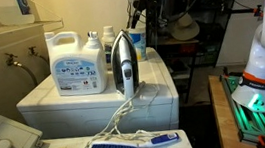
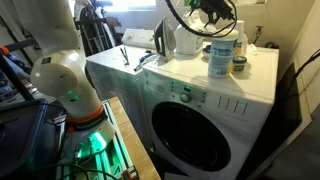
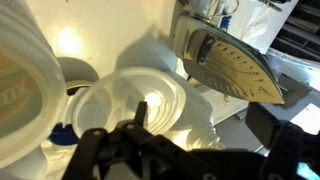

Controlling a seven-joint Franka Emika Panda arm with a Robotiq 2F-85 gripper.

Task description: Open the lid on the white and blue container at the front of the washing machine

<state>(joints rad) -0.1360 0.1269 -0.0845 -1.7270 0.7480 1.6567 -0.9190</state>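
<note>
state: the pincer (image 2: 207,14) hangs above the back part of the washing machine (image 2: 200,115). in the wrist view its two dark fingers stand apart with nothing between them, so it is released and carries no load.

target position: the white and blue container (image 2: 222,56) stands upright on top of the machine (image 2: 185,72), near the corner. its long axis is vertical. its lid (image 2: 222,38) faces up toward the pincer.

governing relation: the container lies below the pincer, offset slightly to one side in an exterior view. in the wrist view a round white top (image 3: 135,100) fills the middle of the picture ahead of the fingers. the container's lid is judged to be the larger round one at the left edge. the coming move is therefore judged to be a shift toward the lid, then a descent along the container's axis, with the fingers centred over the lid before they close.

obstructions:
- clothes iron (image 3: 235,70): stands on end well apart from the container, soleplate toward it. it hardly limits finger clearance on that side.
- large white jug (image 1: 78,62): near the container on the same side as the iron.
- small blue tub (image 2: 240,67): just beside the container's base and low, so unlikely to interfere.

caution: the container is slim and could tip if pushed from the side.
</note>
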